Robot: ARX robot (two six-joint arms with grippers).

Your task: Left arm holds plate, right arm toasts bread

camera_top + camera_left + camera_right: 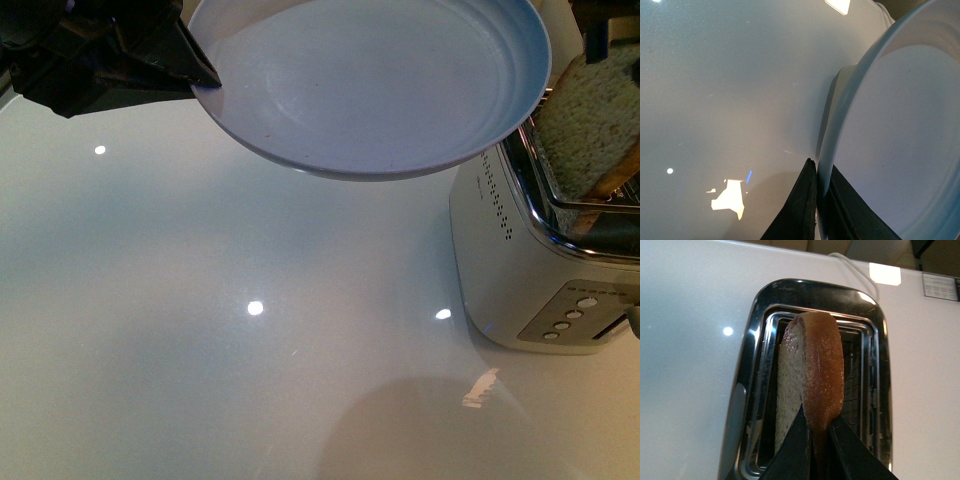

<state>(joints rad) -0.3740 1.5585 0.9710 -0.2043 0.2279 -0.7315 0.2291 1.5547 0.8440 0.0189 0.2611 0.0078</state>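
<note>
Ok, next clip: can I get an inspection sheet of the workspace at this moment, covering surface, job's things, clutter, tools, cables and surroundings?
Surface: white glossy table with lamp reflections.
Job's things: plate held tilted above the table, nothing on it. Bread on edge at the slot of the toaster; how deep it sits cannot be told.
Clutter: nothing seen.
Tools: left tool shut on the plate's rim; right tool shut on the bread's crust.
Cables: what looks like a white cord behind the toaster.
Surroundings: dim beyond the table edge; little to tell.
</note>
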